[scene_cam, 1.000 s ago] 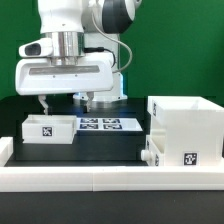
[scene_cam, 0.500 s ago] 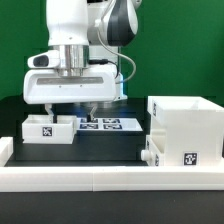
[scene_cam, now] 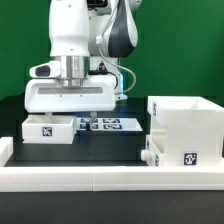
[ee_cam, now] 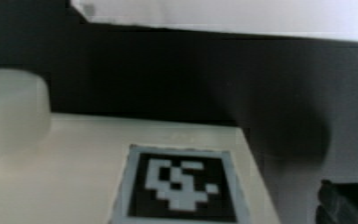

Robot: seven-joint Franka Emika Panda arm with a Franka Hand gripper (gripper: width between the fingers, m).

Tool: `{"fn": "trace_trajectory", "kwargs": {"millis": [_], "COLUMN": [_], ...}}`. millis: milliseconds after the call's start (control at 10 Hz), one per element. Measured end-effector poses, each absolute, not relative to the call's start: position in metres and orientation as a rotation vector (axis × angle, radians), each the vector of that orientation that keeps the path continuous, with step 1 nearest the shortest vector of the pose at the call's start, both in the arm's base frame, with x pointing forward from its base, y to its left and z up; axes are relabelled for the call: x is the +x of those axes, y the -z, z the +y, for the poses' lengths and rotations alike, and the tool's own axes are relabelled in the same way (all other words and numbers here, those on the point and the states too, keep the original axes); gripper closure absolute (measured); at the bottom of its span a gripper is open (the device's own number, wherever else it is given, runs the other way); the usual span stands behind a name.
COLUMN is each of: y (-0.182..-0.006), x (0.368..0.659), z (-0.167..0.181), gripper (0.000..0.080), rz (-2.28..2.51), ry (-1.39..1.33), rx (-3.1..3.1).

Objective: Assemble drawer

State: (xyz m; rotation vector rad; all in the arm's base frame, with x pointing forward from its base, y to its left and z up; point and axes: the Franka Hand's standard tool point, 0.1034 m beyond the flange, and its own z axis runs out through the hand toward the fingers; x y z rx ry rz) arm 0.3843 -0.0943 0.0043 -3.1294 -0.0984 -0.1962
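White tray sits left of centre in the exterior view. Gripper hangs right over it. Fingers look spread wide, with the tips low astride the tray's right end and partly hidden. Housing stands at lower right, well apart from the gripper. A second tray is low at its left side; can't tell if it's seated. Marker board lies flat behind, centre frame. Wrist view is blurred: one marker tag on white plastic, close up.

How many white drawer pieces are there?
2. The shallow tray sits on the exterior view's left, the tall housing on its right. Another tray may be hidden.
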Motion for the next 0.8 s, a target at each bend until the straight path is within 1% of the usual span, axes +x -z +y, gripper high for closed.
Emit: {"fn": "trace_trajectory", "kwargs": {"millis": [200, 300, 400, 500, 600, 700, 800], "y": [-0.0042, -0.0042, -0.0042, -0.0043, -0.0042, -0.0043, -0.0046], "x": [0.3844, 0.3844, 0.3845, 0.3846, 0.3848, 0.3853, 0.3867], "z": [-0.0939, -0.0939, -0.0937, -0.0937, -0.0935, -0.0922, -0.0892], "gripper": [0.0410, 0.0410, 0.0591, 0.0719, 0.0719, 0.0758, 0.0758], "rz": [-0.100, -0.100, -0.100, -0.101, -0.101, -0.104, -0.114], "ry": [0.196, 0.196, 0.196, 0.196, 0.196, 0.196, 0.197], "rx": [-3.129, -3.129, -3.129, -3.129, -3.129, -3.128, -3.127]}}
